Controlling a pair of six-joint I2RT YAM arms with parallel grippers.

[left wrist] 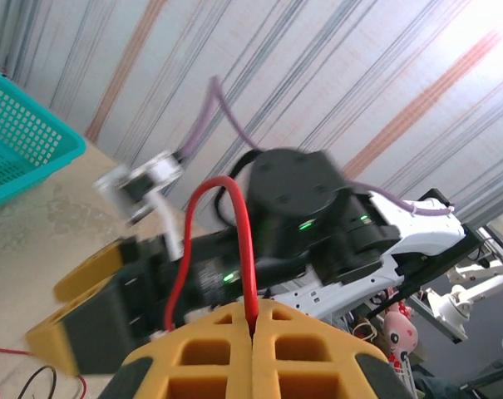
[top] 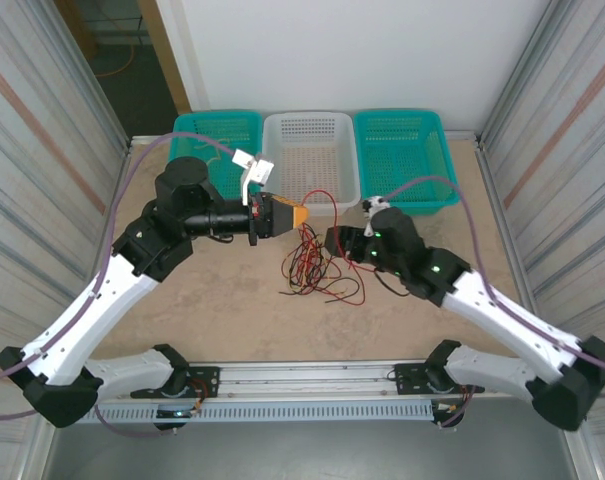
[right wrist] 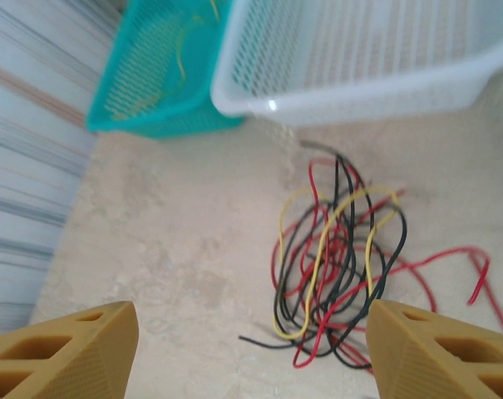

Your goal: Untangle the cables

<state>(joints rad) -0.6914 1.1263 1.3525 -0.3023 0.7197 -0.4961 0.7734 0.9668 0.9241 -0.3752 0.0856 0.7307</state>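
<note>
L gripper (left wrist: 253,326) pinches 1 red cable (left wrist: 248,266), R gripper (right wrist: 251,345) spread, tangle (right wrist: 334,266), 2 teal baskets (top: 197,122) (top: 397,114), 1 white basket (top: 309,116)

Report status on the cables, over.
Left gripper shut on red cable. Right gripper open, facing the cables. Loose tangle on table, white basket close behind.

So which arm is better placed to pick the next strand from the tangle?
Right: the right end effector is open above the cables, while the left end effector is shut on a red cable.
</note>
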